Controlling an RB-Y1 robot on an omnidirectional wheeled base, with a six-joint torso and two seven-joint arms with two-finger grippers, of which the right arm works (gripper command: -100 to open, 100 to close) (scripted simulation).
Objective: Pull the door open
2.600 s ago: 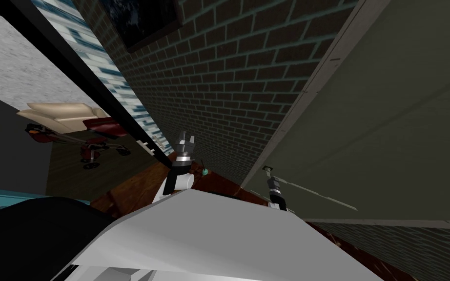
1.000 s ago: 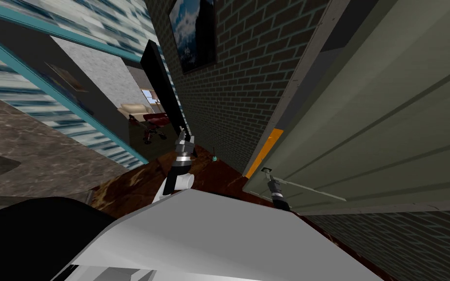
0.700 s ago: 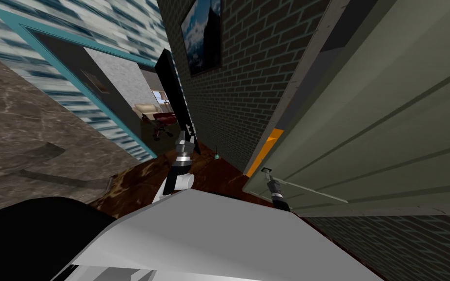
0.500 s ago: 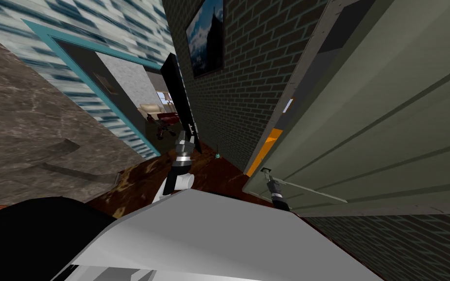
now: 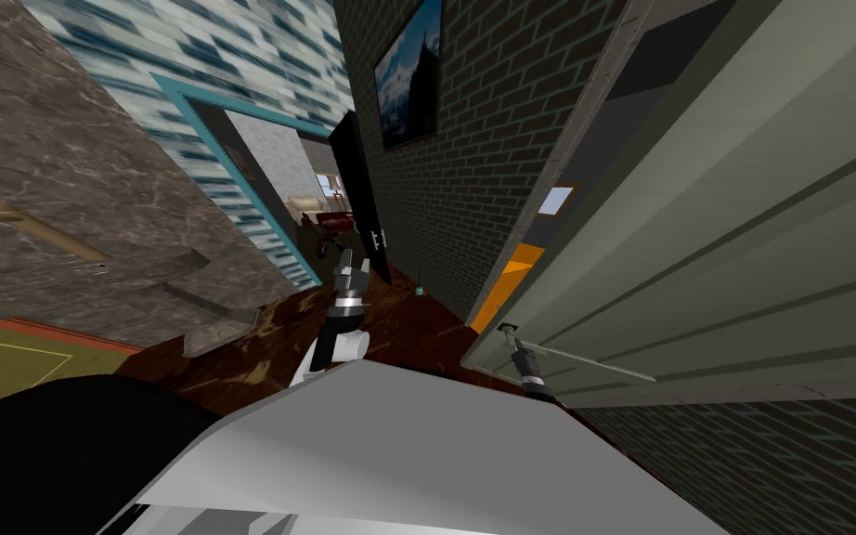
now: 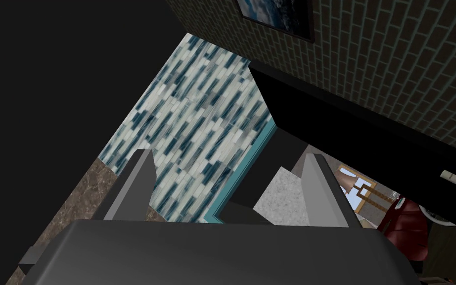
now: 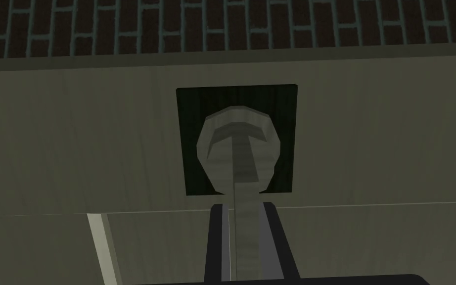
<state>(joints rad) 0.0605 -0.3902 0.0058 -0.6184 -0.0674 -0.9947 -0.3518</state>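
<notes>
The olive-grey panelled door (image 5: 714,232) takes up the right of the head view and stands ajar, with an orange strip (image 5: 514,279) showing in the gap at its edge. Its pale lever handle (image 7: 239,148) sits on a dark square plate (image 7: 192,138). My right gripper (image 7: 244,242) is shut on the lever, with a dark finger pressed on each side; in the head view this gripper (image 5: 510,336) is at the door's near edge. My left gripper (image 5: 354,269) hangs open ahead of me, with nothing between its fingers (image 6: 138,188).
A dark brick wall (image 5: 473,167) with a framed picture (image 5: 409,74) runs left of the door. Further on are a black open door (image 5: 361,204) and a teal-framed doorway (image 5: 268,176). A brown marbled surface (image 5: 64,186) lies on my left. A small teal object (image 5: 420,290) stands on the dark red floor.
The door has swung further towards me and the gap at its edge has widened, showing orange. My body has turned, so the far doorway and picture shifted right. The right gripper stays on the handle.
</notes>
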